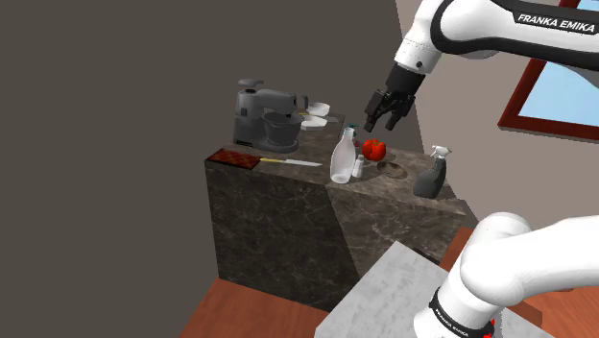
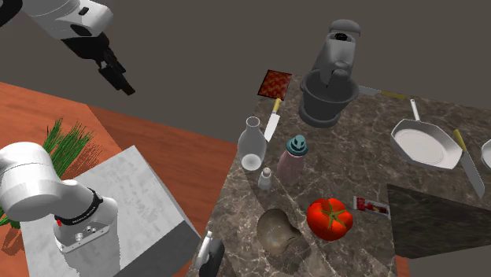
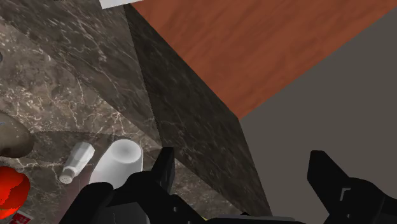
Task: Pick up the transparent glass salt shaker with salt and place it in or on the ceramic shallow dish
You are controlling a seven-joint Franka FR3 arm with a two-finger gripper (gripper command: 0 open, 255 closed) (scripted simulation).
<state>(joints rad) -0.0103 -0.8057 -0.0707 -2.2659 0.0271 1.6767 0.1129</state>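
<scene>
Up in front of the counter (image 1: 278, 221), the gripper (image 1: 384, 113) hangs wide open and empty, the salt shaker (image 1: 358, 167) maybe well below.

In your wrist view, the tomato (image 3: 11, 191) and the shallow dish (image 3: 9, 137), both well off to one side of the tool (image 3: 242, 159), are cut by the picture's edge. The bottle (image 3: 118, 162) nearest the tool is partly hidden behind the tool's own body. From the shoulder, the salt shaker (image 1: 358, 166), well apart from the tool, is too small to tell its contents.
</scene>
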